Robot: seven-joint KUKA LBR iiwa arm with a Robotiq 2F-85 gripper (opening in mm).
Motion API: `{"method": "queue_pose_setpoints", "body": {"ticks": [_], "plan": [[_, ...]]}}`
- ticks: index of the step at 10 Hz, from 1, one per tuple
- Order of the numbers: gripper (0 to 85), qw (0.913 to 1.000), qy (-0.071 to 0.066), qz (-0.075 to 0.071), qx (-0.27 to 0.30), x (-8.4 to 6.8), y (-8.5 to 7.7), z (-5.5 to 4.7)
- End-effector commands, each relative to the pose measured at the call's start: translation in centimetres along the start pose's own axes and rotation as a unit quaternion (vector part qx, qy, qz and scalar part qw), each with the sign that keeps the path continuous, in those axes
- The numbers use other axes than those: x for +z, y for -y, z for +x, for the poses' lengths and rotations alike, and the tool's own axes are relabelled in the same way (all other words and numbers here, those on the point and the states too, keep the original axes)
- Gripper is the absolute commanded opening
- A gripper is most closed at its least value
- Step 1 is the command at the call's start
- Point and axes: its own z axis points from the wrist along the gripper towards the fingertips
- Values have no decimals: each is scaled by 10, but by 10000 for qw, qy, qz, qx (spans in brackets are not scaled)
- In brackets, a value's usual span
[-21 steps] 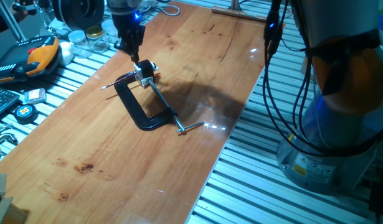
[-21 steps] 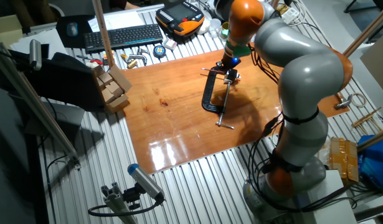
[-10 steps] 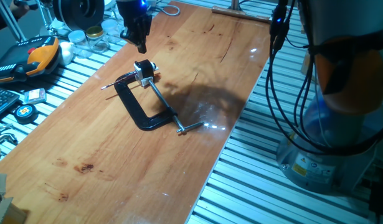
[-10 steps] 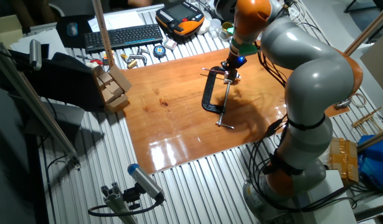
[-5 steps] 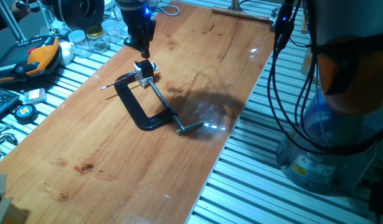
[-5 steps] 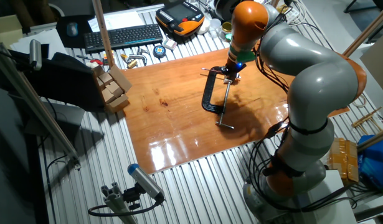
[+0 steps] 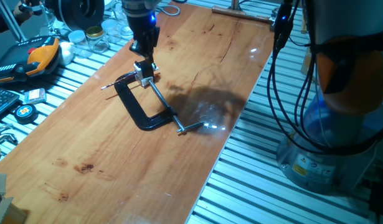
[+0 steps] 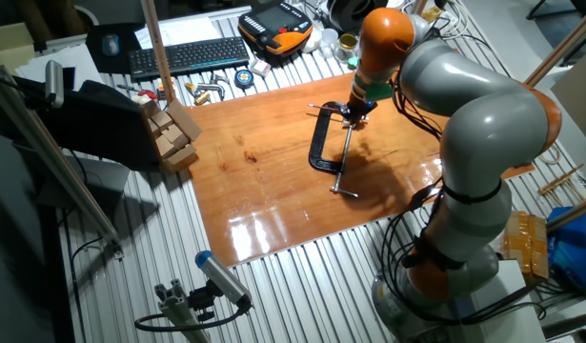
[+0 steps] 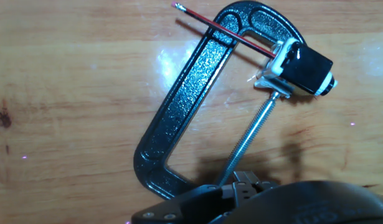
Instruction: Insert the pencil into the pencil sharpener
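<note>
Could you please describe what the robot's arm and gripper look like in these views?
The arm is built of bulky, rounded light-grey segments joined by orange bands, with an orange rounded cap near the wrist. Black cables hang in loops beside its body. The small black two-finger gripper sits below a dark wrist section showing a blue light. In the hand view only a dark, blurred part of it shows.

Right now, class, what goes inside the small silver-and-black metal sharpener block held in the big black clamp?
The thin red pencil runs over the black C-shaped clamp into the silver-and-black sharpener. Its far end is hidden in the block, so its depth cannot be seen.
</note>
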Motion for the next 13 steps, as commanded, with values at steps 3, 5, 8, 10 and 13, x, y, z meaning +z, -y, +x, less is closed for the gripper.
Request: {"method": "queue_pose_setpoints", "body": {"ticks": [3, 5, 8, 10, 13], "plan": [[0, 10000, -17, -73, 10, 1, 0, 1], [0, 10000, -17, -88, 18, 0, 0, 2], [0, 10000, -17, -65, 48, -4, 0, 3], [0, 10000, 6, -12, 47, -5, 0, 2], [0, 9999, -17, -57, 109, -5, 0, 2]]}}
